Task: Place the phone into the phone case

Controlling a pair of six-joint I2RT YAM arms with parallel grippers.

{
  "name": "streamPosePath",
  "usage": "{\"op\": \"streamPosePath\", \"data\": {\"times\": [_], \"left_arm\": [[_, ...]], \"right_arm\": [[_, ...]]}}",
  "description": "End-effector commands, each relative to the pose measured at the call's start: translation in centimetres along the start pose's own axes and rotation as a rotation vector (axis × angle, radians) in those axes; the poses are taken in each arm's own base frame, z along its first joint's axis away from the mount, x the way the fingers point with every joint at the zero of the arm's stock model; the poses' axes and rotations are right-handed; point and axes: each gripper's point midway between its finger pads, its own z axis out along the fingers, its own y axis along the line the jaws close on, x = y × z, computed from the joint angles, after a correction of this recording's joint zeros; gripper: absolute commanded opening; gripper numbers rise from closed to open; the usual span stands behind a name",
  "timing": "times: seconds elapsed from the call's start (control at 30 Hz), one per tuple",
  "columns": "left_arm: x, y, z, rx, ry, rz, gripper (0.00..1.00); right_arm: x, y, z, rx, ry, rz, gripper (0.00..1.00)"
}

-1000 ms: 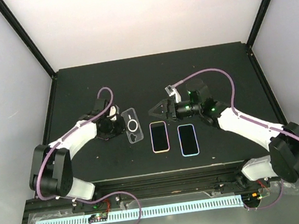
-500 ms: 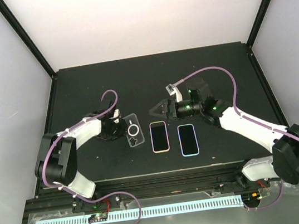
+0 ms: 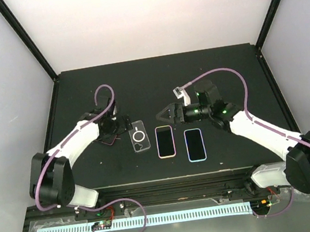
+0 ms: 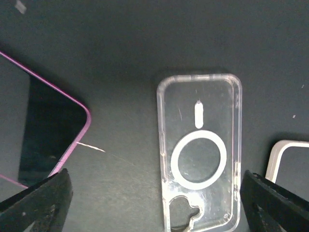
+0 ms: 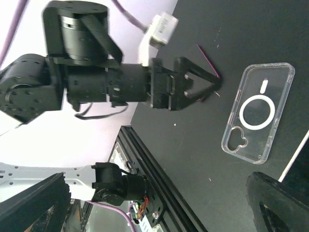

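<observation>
The clear phone case (image 3: 139,137) lies flat on the black table, its white ring facing up. It also shows in the left wrist view as the case (image 4: 199,154) and in the right wrist view as the case (image 5: 258,113). My left gripper (image 3: 122,124) is open just left of it. In the wrist view the left gripper (image 4: 154,198) has its fingers (image 4: 34,203) wide apart, with the case's cutout end between them, untouched. A pink-edged phone (image 3: 165,141) lies right of the case, and a blue-edged phone (image 3: 195,144) further right. My right gripper (image 3: 163,114) hangs open and empty behind the pink phone.
The table's raised black frame (image 3: 170,181) runs along the near edge by the arm bases. A pale-edged rounded corner (image 4: 289,164) of a flat thing shows right of the case in the left wrist view. Another pink phone's corner (image 4: 43,130) lies at that view's left.
My left gripper has gone from shut to open and the case has shifted slightly nearer and lies flat. The right arm has barely moved.
</observation>
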Motion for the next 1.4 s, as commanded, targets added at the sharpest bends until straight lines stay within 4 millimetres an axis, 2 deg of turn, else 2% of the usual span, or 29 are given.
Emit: {"op": "streamPosePath", "data": {"times": [0.0, 0.1, 0.17, 0.23, 0.3, 0.4, 0.43, 0.57, 0.7, 0.83, 0.93, 1.17, 1.37], "left_arm": [[-3.5, 1.2, -4.4, -0.125, -0.159, -0.021, 0.99], [-5.1, 2.0, -6.1, -0.198, -0.210, -0.035, 0.99], [-5.8, 2.6, -6.4, -0.238, -0.211, -0.051, 0.99], [-6.0, 2.7, -5.5, -0.225, -0.158, -0.078, 0.99], [-5.9, 2.4, -4.4, -0.135, -0.106, -0.123, 0.99], [-6.0, 2.0, -3.2, 0.039, -0.119, -0.231, 0.99], [-6.0, 2.4, -2.9, 0.065, -0.133, -0.273, 0.99], [-5.7, 7.0, -2.6, -0.101, -0.157, -0.455, 0.99], [-4.7, 9.5, -1.4, -0.189, -0.073, -0.600, 0.97], [-4.0, 10.7, 0.1, -0.228, -0.022, -0.683, 0.97], [-4.7, 11.0, 0.8, -0.236, -0.051, -0.707, 0.96], [-4.6, 12.2, 1.0, -0.314, -0.066, -0.798, 0.92], [-5.0, 12.3, 1.7, -0.334, -0.040, -0.800, 0.93]], "right_arm": [[-1.2, 1.3, -1.1, 0.010, -0.047, -0.057, 1.00], [-1.2, 1.3, -1.2, 0.012, -0.052, -0.062, 1.00], [-1.3, 1.3, -1.2, 0.014, -0.053, -0.059, 1.00], [-1.3, 1.3, -1.2, 0.012, -0.052, -0.059, 1.00], [-1.3, 1.4, -1.3, 0.012, -0.054, -0.060, 1.00], [-1.3, 1.4, -1.4, 0.020, -0.058, -0.062, 1.00], [-1.4, 1.4, -1.5, 0.024, -0.061, -0.065, 1.00], [-1.4, 1.3, -1.9, 0.048, -0.070, -0.074, 1.00], [-1.5, 1.3, -2.0, 0.056, -0.077, -0.079, 1.00], [-1.6, 1.2, -1.8, 0.054, -0.074, -0.075, 1.00], [-1.7, 1.2, -1.7, 0.055, -0.075, -0.074, 1.00], [-1.7, 0.8, -1.6, 0.063, -0.073, -0.071, 1.00], [-1.8, 0.7, -1.3, 0.062, -0.068, -0.066, 1.00]]}}
